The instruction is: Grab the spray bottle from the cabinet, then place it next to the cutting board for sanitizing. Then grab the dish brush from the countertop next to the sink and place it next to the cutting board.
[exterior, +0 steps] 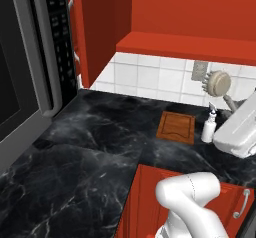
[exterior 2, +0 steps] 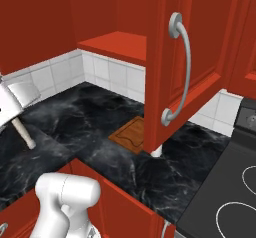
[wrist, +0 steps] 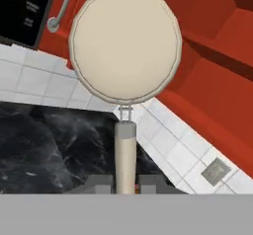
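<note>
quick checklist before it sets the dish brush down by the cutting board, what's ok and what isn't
1. Grip on dish brush: ok, the gripper is shut on its handle.
2. Brush clear of the countertop: ok, it is held up in the air.
3. Spray bottle already placed: ok, it stands upright right of the cutting board.
4. Bare counter beside the board: ok, its left and near sides are bare.
5. Open cabinet door in the arm's way: no, it hangs right of the board.

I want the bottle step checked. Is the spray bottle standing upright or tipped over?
Upright: the spray bottle stands on the countertop, nozzle up, just right of the cutting board.
</note>
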Controlling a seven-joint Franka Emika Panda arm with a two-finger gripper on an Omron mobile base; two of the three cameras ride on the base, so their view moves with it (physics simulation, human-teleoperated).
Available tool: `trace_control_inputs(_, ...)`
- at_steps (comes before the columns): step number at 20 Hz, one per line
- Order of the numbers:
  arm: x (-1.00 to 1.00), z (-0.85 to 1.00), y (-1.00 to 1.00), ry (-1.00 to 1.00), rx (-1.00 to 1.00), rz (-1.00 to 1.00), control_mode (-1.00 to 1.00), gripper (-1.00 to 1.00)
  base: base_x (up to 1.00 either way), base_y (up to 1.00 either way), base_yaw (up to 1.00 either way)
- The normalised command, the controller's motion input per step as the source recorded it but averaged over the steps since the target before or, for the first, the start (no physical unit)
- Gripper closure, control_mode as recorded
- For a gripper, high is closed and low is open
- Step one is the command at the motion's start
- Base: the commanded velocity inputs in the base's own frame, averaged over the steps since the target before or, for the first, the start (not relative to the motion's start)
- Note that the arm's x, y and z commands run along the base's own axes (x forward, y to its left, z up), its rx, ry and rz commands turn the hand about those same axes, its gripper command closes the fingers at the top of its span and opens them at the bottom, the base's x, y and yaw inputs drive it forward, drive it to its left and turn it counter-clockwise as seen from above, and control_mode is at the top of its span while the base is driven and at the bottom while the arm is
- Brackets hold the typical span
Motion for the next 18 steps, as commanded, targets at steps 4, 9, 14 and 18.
trace_control_inputs(4, 0.69, -0.64, 0.00, 0.38, -0.18, 0.24, -1.00, 1.00, 0.00, 0.00, 0.00)
trace_control_inputs(9, 0.52, -0.53, -0.03, 0.25, -0.14, 0.13, -1.00, 1.00, 0.00, 0.00, 0.00)
trace_control_inputs(14, 0.51, -0.66, 0.22, 0.24, -0.19, 0.05, -1.00, 1.00, 0.00, 0.00, 0.00)
trace_control_inputs(18, 0.59, -0.56, 0.10, 0.20, -0.17, 0.00, -1.00, 1.00, 0.00, 0.00, 0.00)
